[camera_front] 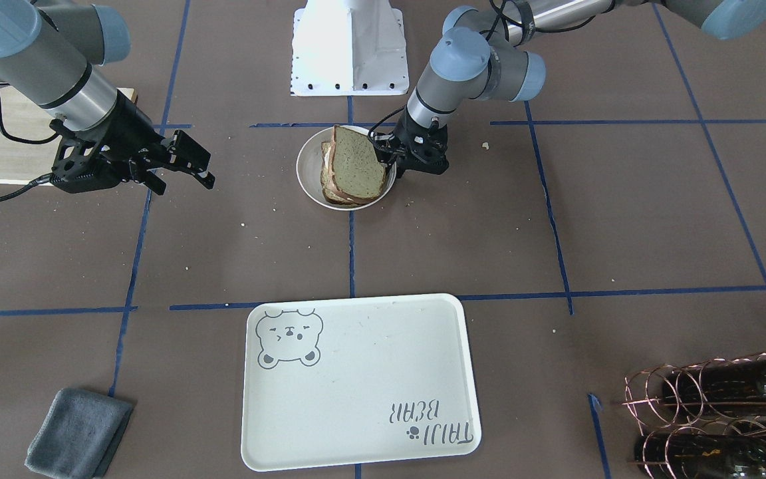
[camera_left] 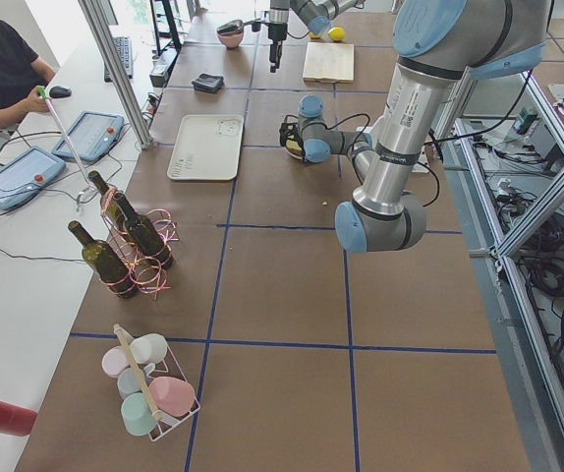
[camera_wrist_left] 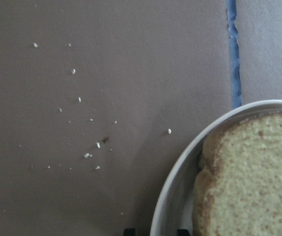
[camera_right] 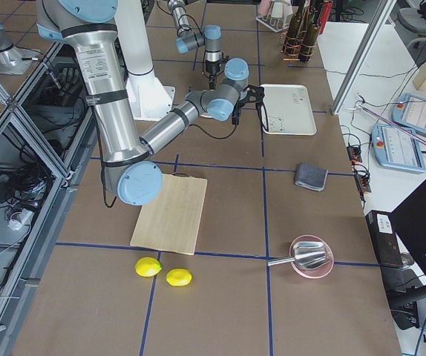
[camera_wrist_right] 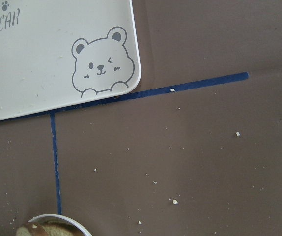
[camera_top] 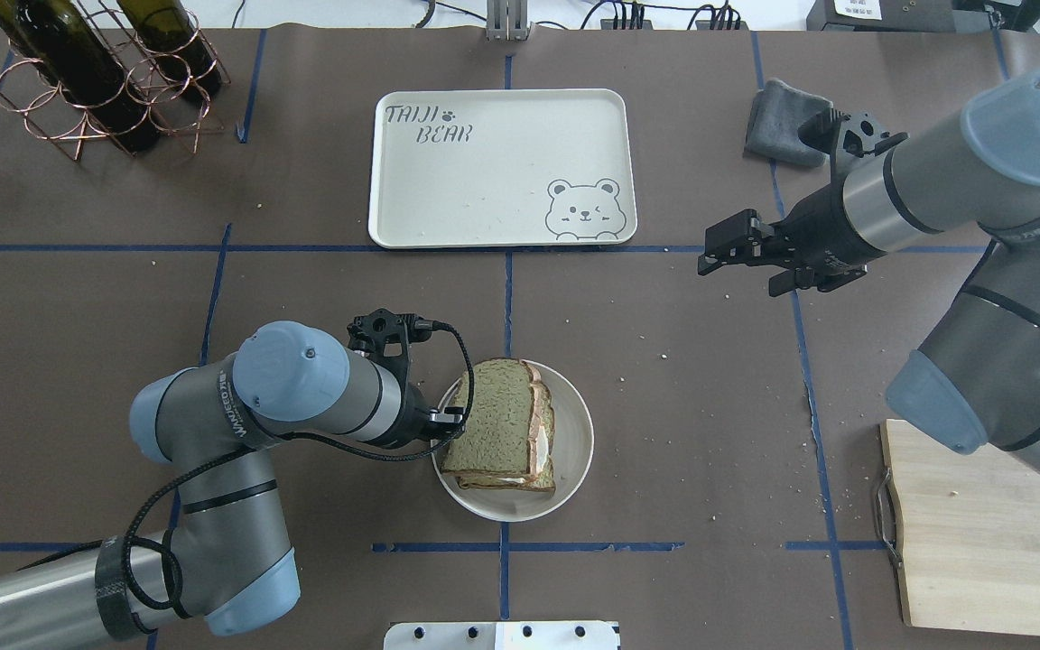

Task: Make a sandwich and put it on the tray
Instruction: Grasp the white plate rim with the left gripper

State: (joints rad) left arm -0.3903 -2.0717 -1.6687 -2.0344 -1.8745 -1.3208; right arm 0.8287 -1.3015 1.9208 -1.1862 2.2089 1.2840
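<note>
One sandwich (camera_top: 497, 424) on plate (camera_top: 576, 433), left end effector (camera_top: 454, 422) beside, tray (camera_top: 484, 181) apart

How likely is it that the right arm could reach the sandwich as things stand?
Probably yes: nothing stands between the open right gripper and the sandwich; the left gripper occupies its far side.

The tray (camera_top: 502, 171) carries grey lettering (camera_top: 427, 125) reading "TAIJI BEAR" in two lines, with a small paw print after "TAIJI", in the corner diagonally opposite its bear-face drawing (camera_top: 583, 209). In the front-facing view the words stand upside down; the right wrist view cuts off the first letter. White lettering runs along the left arm (camera_top: 348, 411), too small to read
</note>
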